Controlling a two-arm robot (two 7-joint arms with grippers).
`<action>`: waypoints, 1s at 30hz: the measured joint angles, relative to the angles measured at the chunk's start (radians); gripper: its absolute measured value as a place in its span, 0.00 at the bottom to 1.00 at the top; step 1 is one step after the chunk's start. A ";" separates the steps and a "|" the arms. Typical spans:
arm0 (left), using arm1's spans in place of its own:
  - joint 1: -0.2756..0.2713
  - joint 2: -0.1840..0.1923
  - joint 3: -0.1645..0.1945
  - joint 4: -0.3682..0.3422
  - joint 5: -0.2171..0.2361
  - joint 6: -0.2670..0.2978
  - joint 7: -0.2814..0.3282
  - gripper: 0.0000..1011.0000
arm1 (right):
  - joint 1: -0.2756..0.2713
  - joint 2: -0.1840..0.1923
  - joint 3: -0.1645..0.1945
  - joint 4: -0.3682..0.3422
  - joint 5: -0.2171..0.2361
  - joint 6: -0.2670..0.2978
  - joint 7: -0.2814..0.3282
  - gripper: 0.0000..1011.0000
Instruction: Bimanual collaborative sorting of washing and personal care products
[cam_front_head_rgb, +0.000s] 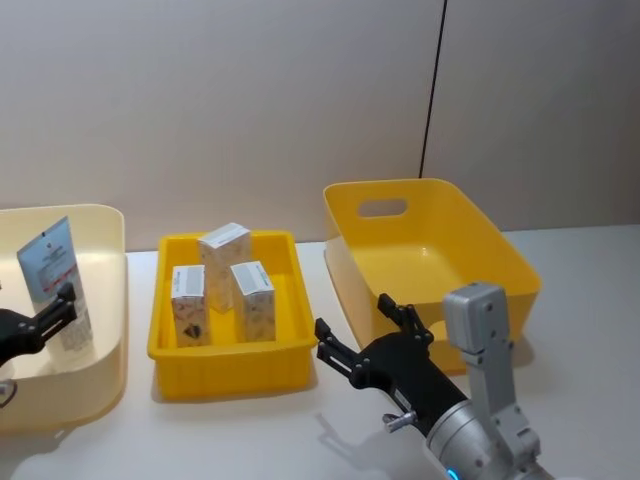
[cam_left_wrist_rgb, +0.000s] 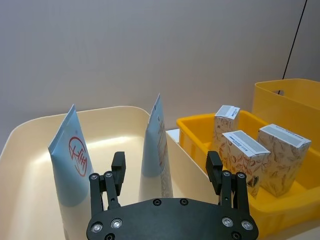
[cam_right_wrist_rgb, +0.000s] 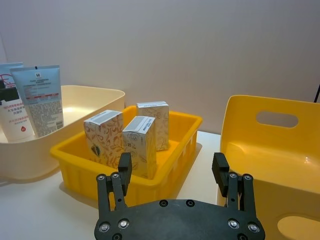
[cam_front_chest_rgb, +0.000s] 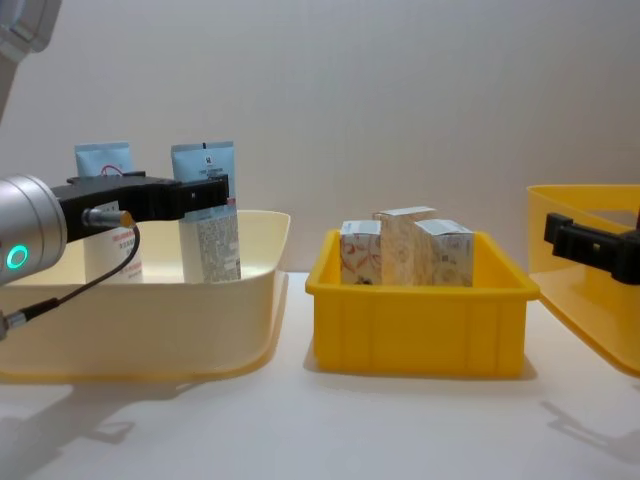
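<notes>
The fingers (cam_left_wrist_rgb: 117, 172) of the left gripper (cam_left_wrist_rgb: 166, 165) stand wide apart over the cream tub (cam_front_chest_rgb: 150, 330). The right tube (cam_left_wrist_rgb: 156, 145) is upright in line between them, with a gap showing on each side. The right gripper (cam_right_wrist_rgb: 172, 167) hangs above the table (cam_front_head_rgb: 590, 300) with its fingers (cam_right_wrist_rgb: 124, 170) just as wide and nothing between them, close by the front left corner of the tall yellow bin (cam_front_head_rgb: 470, 225). The table is white and smooth, with open surface along its front edge before all three containers. The tall bin is glossy plastic with flared walls, a rounded rim and a slot handle. The tub is pale, smooth and round-cornered, and sits just beside the low yellow tray (cam_front_chest_rgb: 420, 330), which has straight walls and a lipped rim. The left tube (cam_left_wrist_rgb: 75, 155), pale blue and white with a flat crimped top and a round red logo, stands near the right one in the tub. In the tray the back carton (cam_front_head_rgb: 225, 255), right carton (cam_front_head_rgb: 252, 300) and left carton (cam_front_head_rgb: 189, 305) stand upright and close together. They are matte card with a leafy print and white tops.
</notes>
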 joint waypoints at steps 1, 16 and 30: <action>-0.003 -0.001 -0.001 0.005 -0.004 0.002 -0.005 0.99 | 0.000 0.000 0.000 0.000 0.000 0.000 0.000 0.99; -0.081 -0.033 -0.006 0.129 -0.053 0.020 -0.100 0.99 | 0.000 0.000 0.000 0.000 0.000 0.000 0.000 0.99; -0.178 -0.093 0.008 0.297 -0.049 -0.024 -0.145 0.99 | 0.000 0.000 0.000 0.000 0.000 0.000 0.000 0.99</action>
